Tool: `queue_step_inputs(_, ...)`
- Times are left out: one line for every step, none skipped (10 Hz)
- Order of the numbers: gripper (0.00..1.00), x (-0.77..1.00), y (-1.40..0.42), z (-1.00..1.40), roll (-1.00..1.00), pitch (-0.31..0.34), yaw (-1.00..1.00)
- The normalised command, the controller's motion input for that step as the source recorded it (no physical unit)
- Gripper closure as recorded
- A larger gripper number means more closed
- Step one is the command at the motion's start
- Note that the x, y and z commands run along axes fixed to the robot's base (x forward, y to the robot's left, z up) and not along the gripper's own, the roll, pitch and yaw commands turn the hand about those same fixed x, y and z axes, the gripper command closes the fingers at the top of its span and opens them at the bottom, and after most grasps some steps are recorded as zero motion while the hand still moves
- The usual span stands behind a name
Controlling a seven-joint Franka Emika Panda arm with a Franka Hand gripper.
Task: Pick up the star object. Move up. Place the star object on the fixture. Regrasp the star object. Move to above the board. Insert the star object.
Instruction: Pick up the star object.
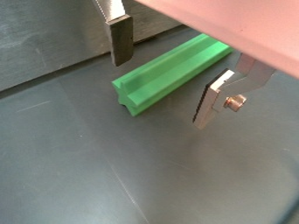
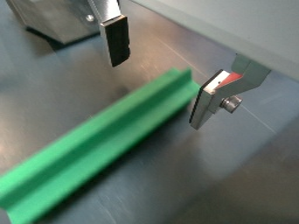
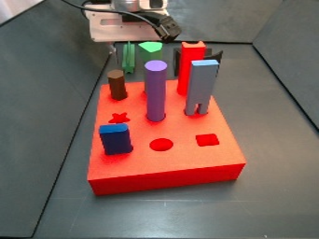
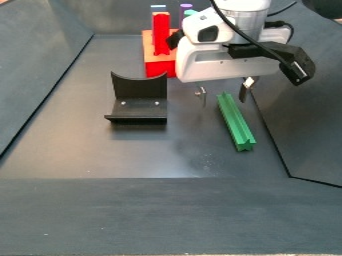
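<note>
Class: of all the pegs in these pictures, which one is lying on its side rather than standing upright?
The star object, the long green ridged peg, lies flat on the floor below the open gripper. The purple cylinder and its neighbours stand upright on the board.

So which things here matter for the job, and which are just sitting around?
Job: long ridged green star object lying on the floor; thick red board; dark L-shaped fixture; open gripper straddling the star.

Bystanders: purple cylinder; blue pegs; brown peg.
</note>
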Motion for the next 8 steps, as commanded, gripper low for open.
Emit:
queue_step_inputs(0.00, -0.52, -0.02, -0.03, -0.03, -0.187, -0.06)
queue_step_inputs(0.00, -0.29, -0.08, -0.13, 0.00, -0.139, -0.06)
queue_step_inputs(0.00, -0.09, -0.08, -0.29, 0.00, -0.124, -0.01)
queue_step_inputs(0.00, 0.00, -0.04, -0.37, 0.00, -0.130, -0.03)
queue_step_inputs(0.00, 0.18, 0.00, -0.37, -0.07, -0.124, -0.12)
queue_step_inputs(0.00, 0.05, 0.00, -0.05, -0.05, -0.027, -0.08)
queue_step_inputs(1.00, 0.00, 0.00, 0.00, 0.00, 0.000, 0.00)
queue_step_inputs(1.00, 0.00, 0.00, 0.00, 0.00, 0.000, 0.00)
